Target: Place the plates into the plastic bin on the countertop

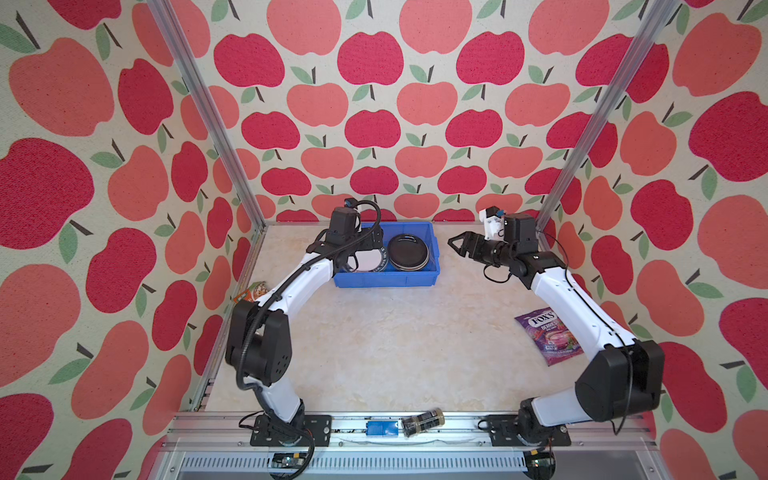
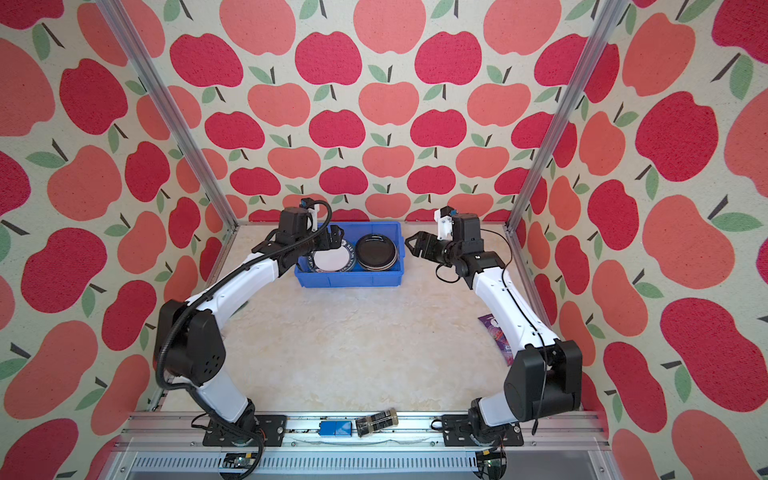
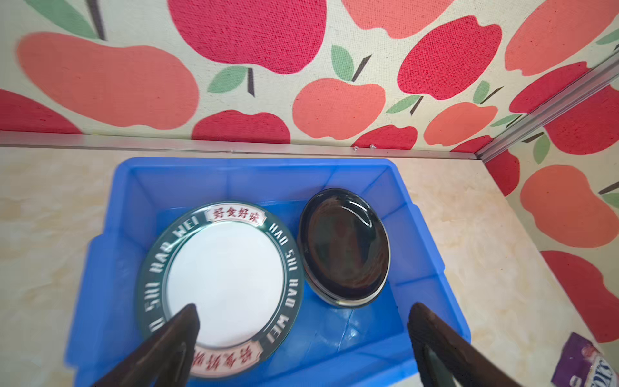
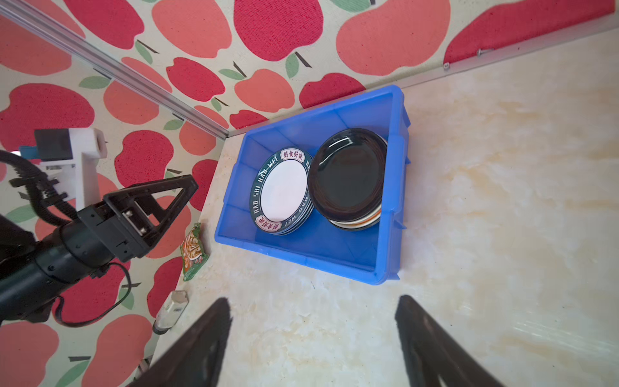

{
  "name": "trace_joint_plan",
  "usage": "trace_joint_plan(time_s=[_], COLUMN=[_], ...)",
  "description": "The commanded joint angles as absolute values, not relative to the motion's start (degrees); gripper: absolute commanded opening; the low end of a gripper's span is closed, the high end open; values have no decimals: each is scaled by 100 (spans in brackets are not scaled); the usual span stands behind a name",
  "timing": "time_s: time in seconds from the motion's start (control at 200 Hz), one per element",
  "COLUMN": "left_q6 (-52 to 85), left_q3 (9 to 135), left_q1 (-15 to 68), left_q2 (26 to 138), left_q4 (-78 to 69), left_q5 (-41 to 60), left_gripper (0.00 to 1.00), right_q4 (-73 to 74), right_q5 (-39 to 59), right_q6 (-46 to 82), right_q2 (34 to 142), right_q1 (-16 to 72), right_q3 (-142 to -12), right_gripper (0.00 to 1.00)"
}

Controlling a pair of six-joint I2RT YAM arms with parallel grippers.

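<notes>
The blue plastic bin (image 1: 386,279) (image 2: 349,279) stands at the back of the countertop (image 1: 395,340). Inside it lie two stacks of plates side by side. One is topped by a white plate with a dark lettered rim (image 1: 368,262) (image 3: 224,284) (image 4: 283,191), the other by a black plate (image 1: 408,251) (image 3: 345,244) (image 4: 346,177). My left gripper (image 3: 303,308) (image 4: 187,183) hovers open over the bin's left half, holding nothing. To the right of the bin, over bare countertop, my right gripper (image 1: 454,246) (image 4: 313,300) is also open and empty.
A purple candy packet (image 1: 548,336) (image 3: 582,362) lies under the right arm. A green and orange snack packet (image 1: 253,291) (image 4: 194,251) and a small bottle (image 4: 170,310) sit by the left wall. On the front rail rest a small blue box (image 1: 381,428) and a jar (image 1: 422,422).
</notes>
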State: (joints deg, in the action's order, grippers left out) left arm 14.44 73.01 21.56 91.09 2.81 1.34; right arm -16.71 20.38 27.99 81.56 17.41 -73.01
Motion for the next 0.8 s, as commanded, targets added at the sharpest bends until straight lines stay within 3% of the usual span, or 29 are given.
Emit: trace_joint_plan(time_s=[0.0, 0.125, 0.265, 0.43, 0.6, 0.695, 0.795], left_q6=[-7, -1000, -499, -526, -374, -186, -200], left_q3=[5560, 3526, 2710, 1363, 1144, 1338, 1418], left_q1=[2343, 2324, 1459, 539, -20, -134, -360], left_q2=[8088, 6954, 6645, 7785, 9720, 9069, 9399], left_q4=[-1551, -3439, -3180, -5730, -8075, -6716, -7084], left_q5=[-1117, -1941, -2283, -1712, -844, -560, -45], left_gripper=[99, 99, 99, 99, 99, 99, 99], right_q4=[-1828, -1125, -33, 445, 806, 1160, 1504], right_q5=[1316, 141, -723, -1175, -1473, -1648, -1843], right_q6=[2230, 1607, 300, 97, 100, -49, -235], right_q2=[7932, 7568, 7314, 7270, 7189, 6968, 6658], right_q1=[1726, 2008, 2470, 2560, 2511, 2288, 1832], right_q3=[-6995, -6181, -5345, -5101, -4844, -4394, -3876], right_gripper=[100, 100, 100, 100, 100, 100, 100])
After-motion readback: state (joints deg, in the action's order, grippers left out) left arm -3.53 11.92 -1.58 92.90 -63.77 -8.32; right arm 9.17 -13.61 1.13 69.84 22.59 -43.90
